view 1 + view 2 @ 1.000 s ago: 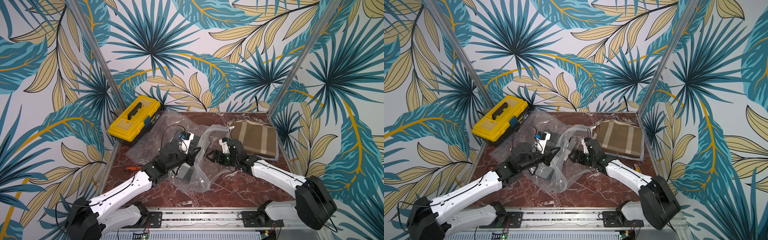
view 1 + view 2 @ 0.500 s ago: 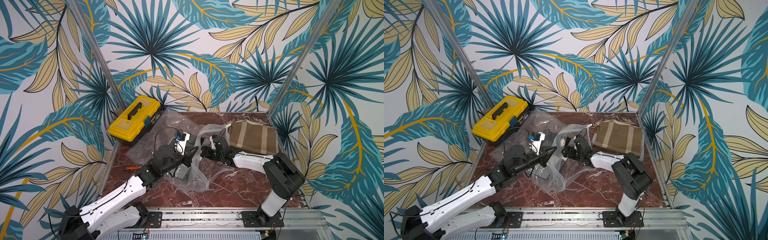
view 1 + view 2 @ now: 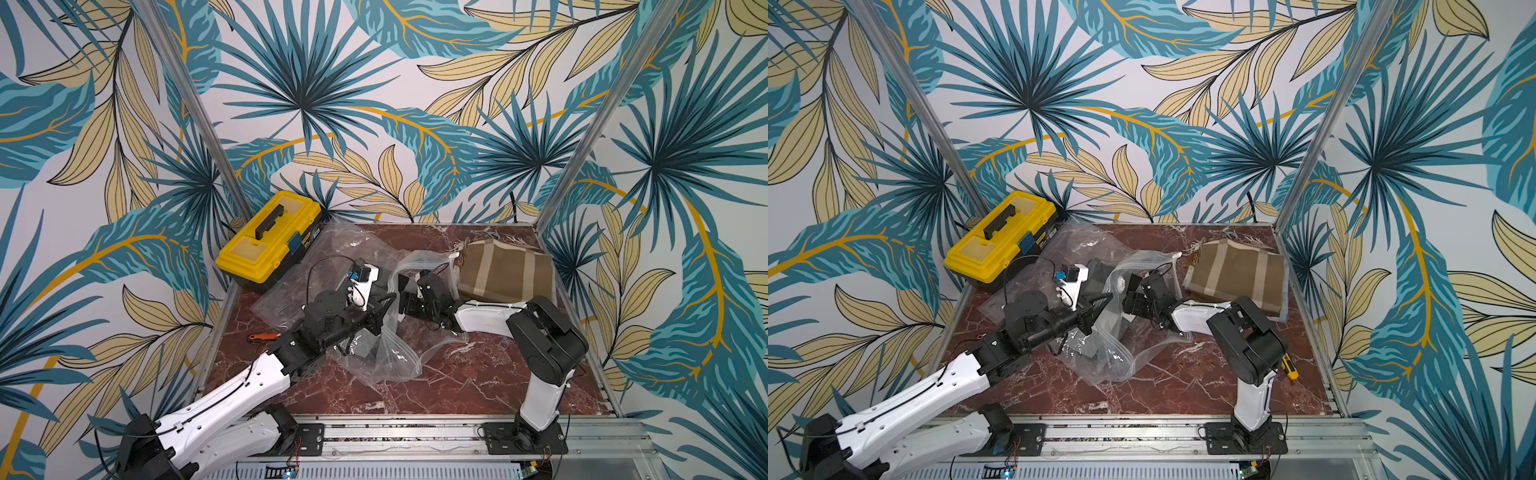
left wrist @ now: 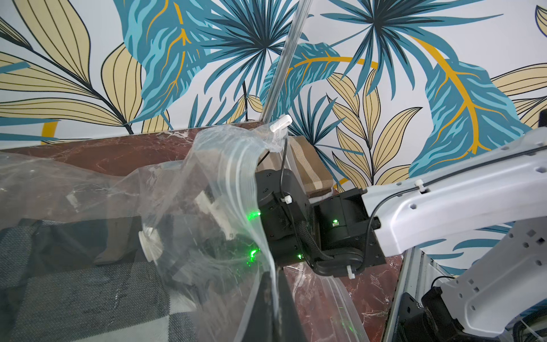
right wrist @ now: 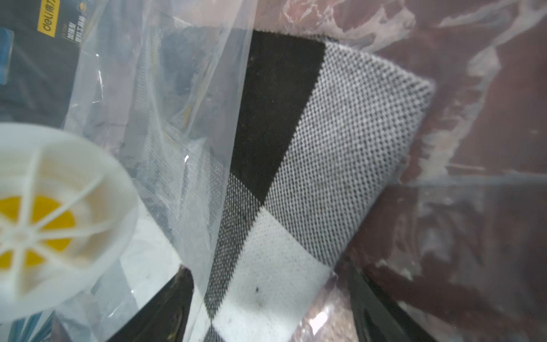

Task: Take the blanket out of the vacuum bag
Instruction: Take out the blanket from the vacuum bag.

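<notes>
Two grippers meet at the clear plastic vacuum bag.
The left gripper is clamped on the bag's rim; the right gripper is spread wide at the grey-and-black checked knit blanket, inside the bag; yellow plastic toolbox at 11 o'clock.

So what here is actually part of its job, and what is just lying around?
Part of the job: vacuum bag, checked blanket inside it, left gripper pinching the bag, right gripper open at its mouth.
Lying about: yellow toolbox, brown striped cloth, orange tool.
</notes>
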